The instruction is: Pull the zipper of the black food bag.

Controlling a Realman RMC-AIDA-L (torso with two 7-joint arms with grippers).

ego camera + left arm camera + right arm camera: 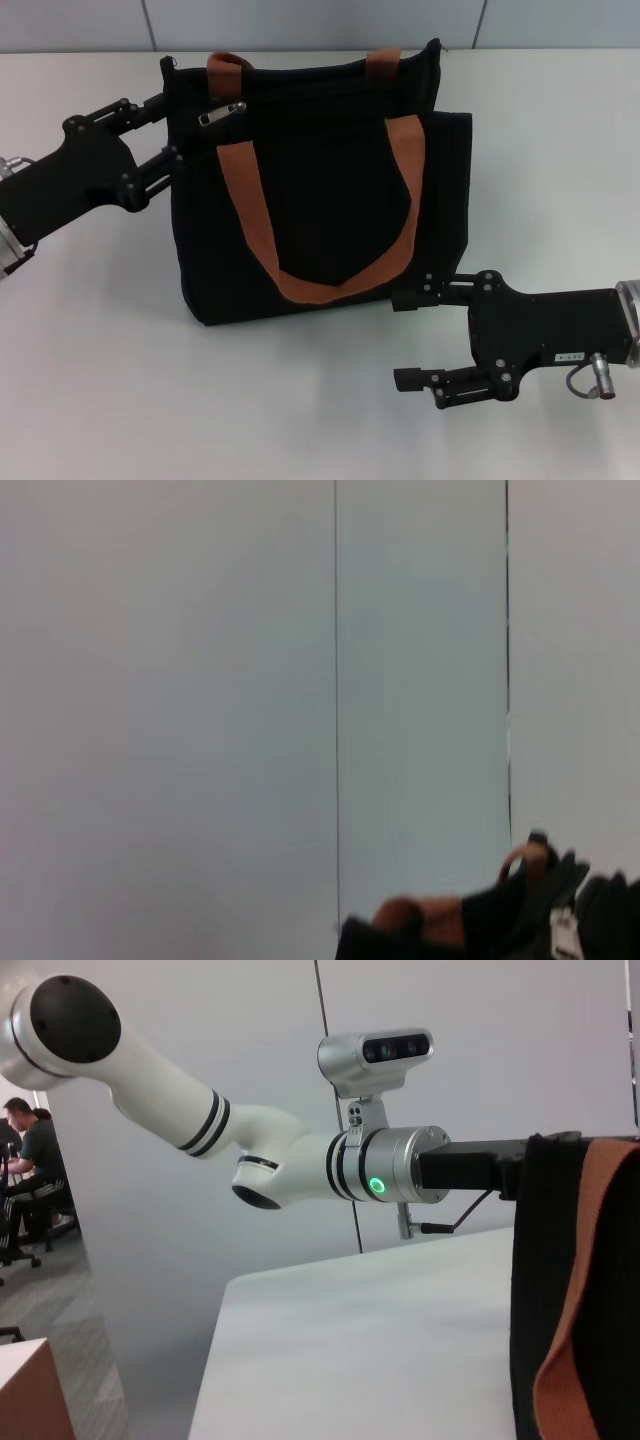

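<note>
Left claw apart, straddling black food bag corner; right claw apart, near bag's lower edge.

The black food bag is matt woven cloth with 2 rust-brown webbing straps, its zipper shiny silver metal, the table smooth matt white, both grippers matt black.
</note>
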